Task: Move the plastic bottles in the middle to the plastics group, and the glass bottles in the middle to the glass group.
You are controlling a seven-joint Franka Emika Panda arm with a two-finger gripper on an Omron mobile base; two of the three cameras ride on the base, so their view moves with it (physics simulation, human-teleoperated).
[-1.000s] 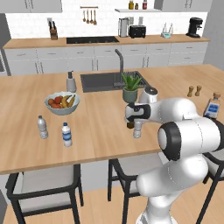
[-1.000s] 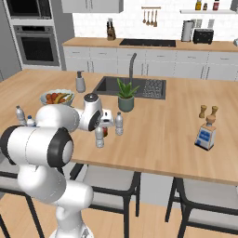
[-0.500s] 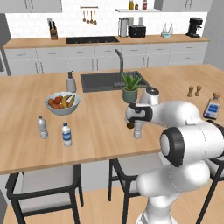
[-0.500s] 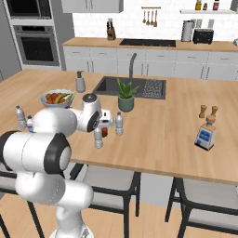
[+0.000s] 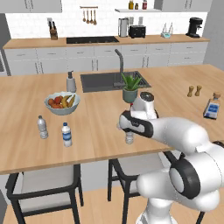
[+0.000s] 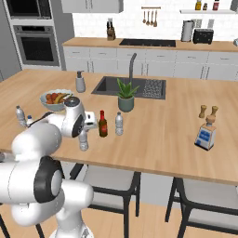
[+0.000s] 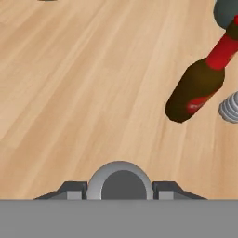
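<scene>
My gripper (image 6: 86,129) is shut on the upper body of a clear ribbed plastic bottle (image 6: 83,141), which stands upright near the counter's front edge (image 5: 129,138). In the hand view its dark grey cap (image 7: 120,180) shows between my fingertips (image 7: 70,188). To its right stand the dark brown glass bottle (image 6: 102,124) with a red neck (image 7: 195,90) and the second plastic bottle (image 6: 119,123). The plastics group is far left: a plain clear bottle (image 5: 42,127) and a blue-labelled one (image 5: 66,134). The flat blue-labelled glass bottle (image 6: 206,134) stands far right (image 5: 211,108).
A fruit bowl (image 5: 62,103) sits behind the plastics group, a soap dispenser (image 5: 70,82) and the sink (image 5: 109,81) farther back. A potted plant (image 6: 125,95) stands behind the middle bottles. Two wooden shakers (image 6: 208,111) stand behind the flat bottle.
My gripper has moved left along the counter with the plastic bottle in it, away from the brown bottle. Nothing else has moved.
</scene>
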